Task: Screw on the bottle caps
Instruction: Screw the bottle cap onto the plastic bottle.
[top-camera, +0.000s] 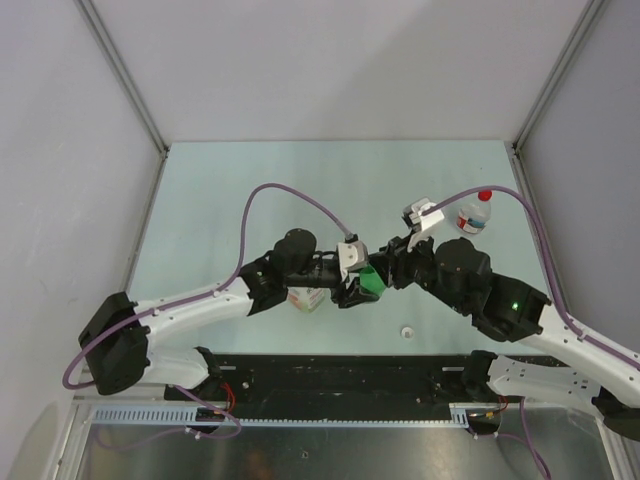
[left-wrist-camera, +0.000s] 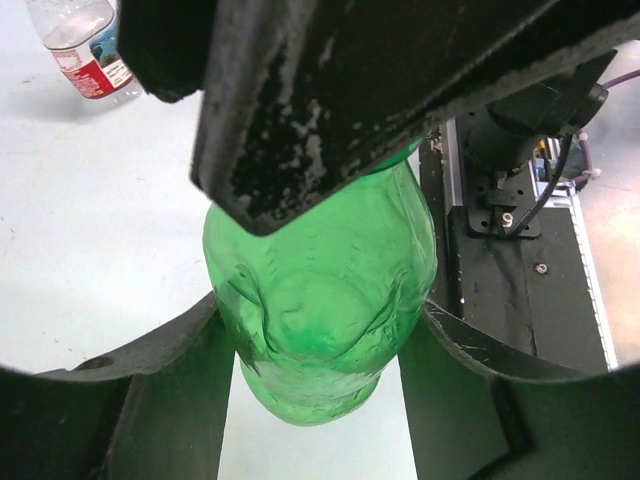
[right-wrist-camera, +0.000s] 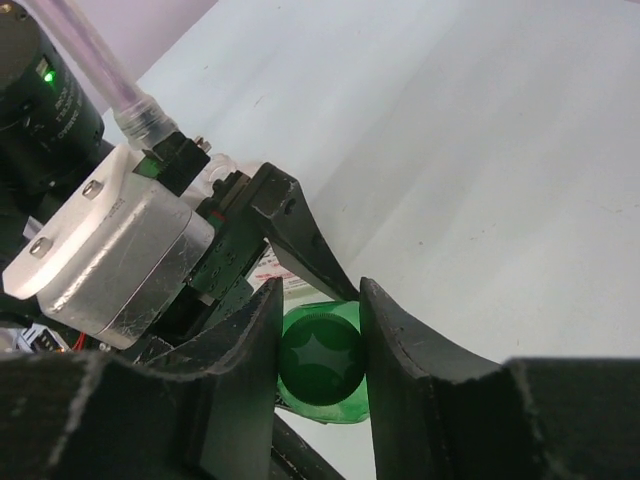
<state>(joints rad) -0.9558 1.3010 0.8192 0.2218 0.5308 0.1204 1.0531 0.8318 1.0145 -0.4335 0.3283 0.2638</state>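
One green cap (right-wrist-camera: 320, 360) — end-on to right gripper (right-wrist-camera: 320, 300), jaws pinching its sides; green bottle (left-wrist-camera: 300, 260) behind it, clamped in left gripper (left-wrist-camera: 322, 315), towards table's (top-camera: 250, 180) near edge.

left arm (top-camera: 190, 305) and right arm (top-camera: 470, 280) bent inward, left gripper (left-wrist-camera: 320, 335) clamped round the bottle (left-wrist-camera: 330, 280), right gripper (right-wrist-camera: 321, 350) pinching the cap (right-wrist-camera: 322, 360).

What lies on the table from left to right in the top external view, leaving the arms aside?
Clear orange-labelled bottle → loose white cap → small clear bottle wearing the red cap.
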